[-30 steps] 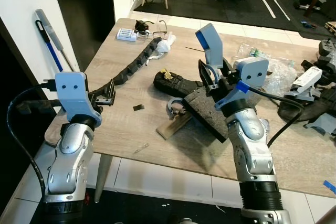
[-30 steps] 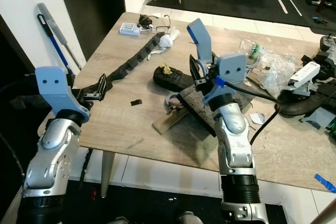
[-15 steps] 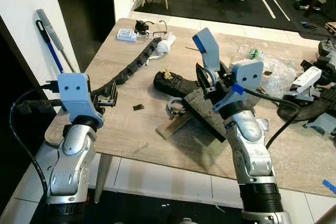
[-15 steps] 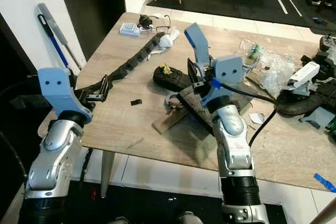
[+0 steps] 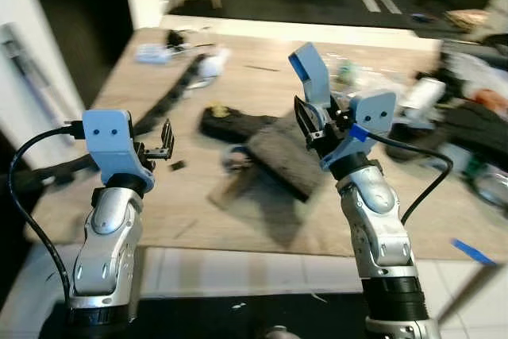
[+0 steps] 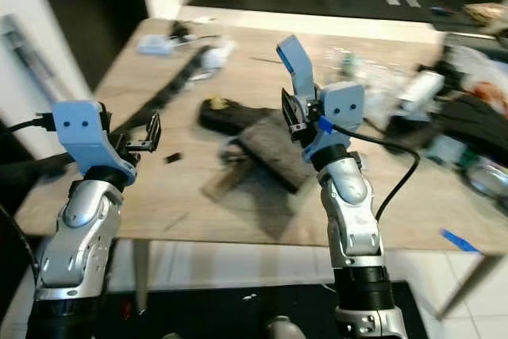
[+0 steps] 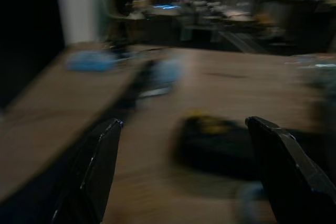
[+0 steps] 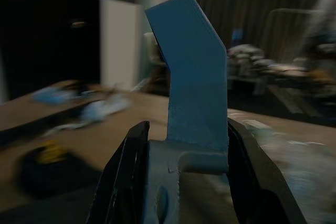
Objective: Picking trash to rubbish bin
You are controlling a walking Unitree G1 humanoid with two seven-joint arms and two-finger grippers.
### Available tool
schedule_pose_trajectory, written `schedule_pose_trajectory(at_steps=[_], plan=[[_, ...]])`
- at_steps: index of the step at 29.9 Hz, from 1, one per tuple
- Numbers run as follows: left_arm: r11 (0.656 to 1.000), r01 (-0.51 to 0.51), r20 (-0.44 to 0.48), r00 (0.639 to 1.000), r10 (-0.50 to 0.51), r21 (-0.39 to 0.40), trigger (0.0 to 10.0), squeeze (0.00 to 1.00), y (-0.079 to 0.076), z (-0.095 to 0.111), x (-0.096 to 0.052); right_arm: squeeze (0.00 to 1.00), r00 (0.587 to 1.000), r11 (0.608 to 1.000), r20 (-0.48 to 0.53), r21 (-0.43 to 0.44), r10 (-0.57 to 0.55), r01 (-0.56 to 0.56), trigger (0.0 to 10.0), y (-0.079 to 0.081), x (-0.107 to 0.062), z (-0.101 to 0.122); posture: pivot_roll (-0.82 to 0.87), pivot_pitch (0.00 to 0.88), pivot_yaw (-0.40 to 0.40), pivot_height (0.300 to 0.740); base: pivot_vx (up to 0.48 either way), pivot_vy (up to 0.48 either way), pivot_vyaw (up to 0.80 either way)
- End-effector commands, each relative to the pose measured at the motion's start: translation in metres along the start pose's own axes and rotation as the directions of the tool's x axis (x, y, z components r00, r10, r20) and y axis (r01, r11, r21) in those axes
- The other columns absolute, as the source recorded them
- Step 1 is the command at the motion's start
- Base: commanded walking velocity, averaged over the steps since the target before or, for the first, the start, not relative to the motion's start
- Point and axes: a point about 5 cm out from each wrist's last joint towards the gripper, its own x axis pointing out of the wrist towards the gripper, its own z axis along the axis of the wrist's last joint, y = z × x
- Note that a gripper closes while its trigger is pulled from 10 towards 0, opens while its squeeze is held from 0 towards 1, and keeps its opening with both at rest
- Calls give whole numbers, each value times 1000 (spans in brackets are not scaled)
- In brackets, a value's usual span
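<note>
Right gripper [image 5: 315, 121]: fingers clamped on blue part [image 5: 309, 75], now lifted clear of tabletop [image 5: 238, 212]. Left gripper [image 5: 165, 142]: fingers spread, empty, raised at left. View has swung and blurred; carry toward bin likely beginning.

A wooden table [image 5: 262, 85] bears a dark slab [image 5: 282, 156] and black shoe [image 5: 230, 123].

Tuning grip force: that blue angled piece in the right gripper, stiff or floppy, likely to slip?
Probably stiff: the blue angled piece stands upright above the right gripper, keeping its bend without sagging. Likely light, since it is thin-walled. Slip risk looks moderate: the fingers clamp just its base, and its faces look smooth.
</note>
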Motion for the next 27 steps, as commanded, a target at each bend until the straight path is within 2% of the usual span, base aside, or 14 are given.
schedule_pose_trajectory(at_steps=[1,27], plan=[[1000,-3,20,1000,3,2,10000,0,0,4,-1,0,1000,1000,14,13,6,-6,10000,3,-1,3,5,144,-66,740,0,0,-800],[1000,15,10,1000,-15,11,10000,0,-4,1,-3,0,1000,1000,14,9,20,-20,10000,6,0,3,13,113,-71,740,0,0,-800]])
